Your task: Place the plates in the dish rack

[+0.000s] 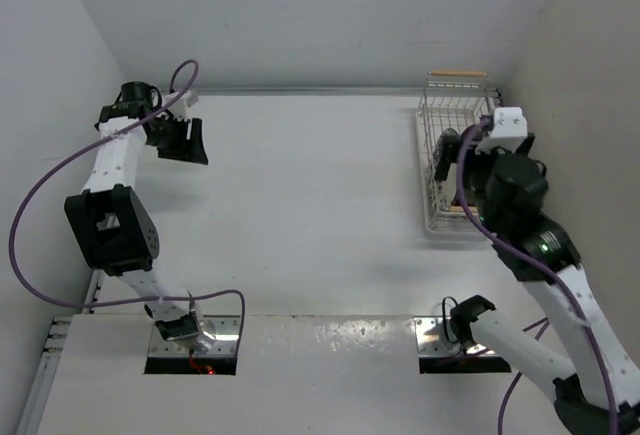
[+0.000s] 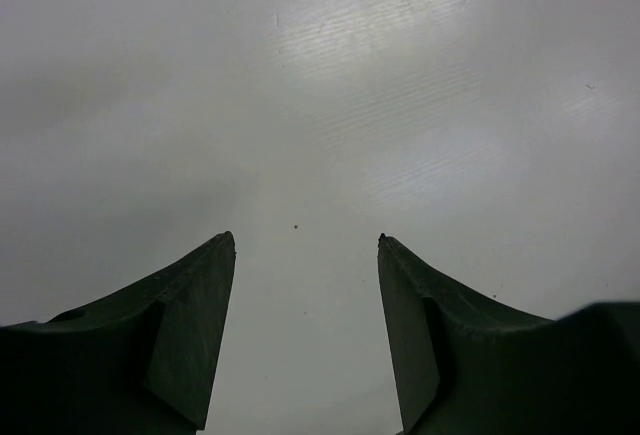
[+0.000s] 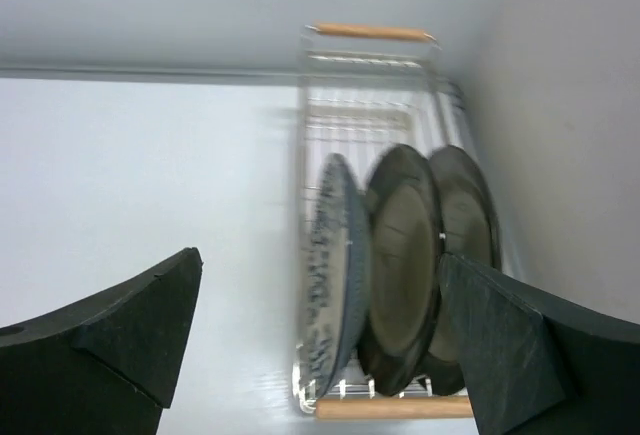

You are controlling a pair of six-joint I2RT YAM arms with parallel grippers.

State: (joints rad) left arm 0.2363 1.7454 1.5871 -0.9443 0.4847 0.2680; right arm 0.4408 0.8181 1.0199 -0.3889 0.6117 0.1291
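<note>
Plates (image 3: 400, 255) stand on edge, all three side by side in the dish rack (image 3: 370, 31). I see my left jaws and right jaws open, holding nothing.

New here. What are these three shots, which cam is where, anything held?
Two robot arms bolted to a white table. The overhead view looks down from behind them: left arm, right arm. Wrist cameras give the other two views, each arm's dark jaws at the bottom. Both pairs of jaws stand open and hold nothing. At the far right sits a wire dish rack. The right wrist view shows three plates standing on edge in it: a blue floral plate and two dark-rimmed plates.
</note>
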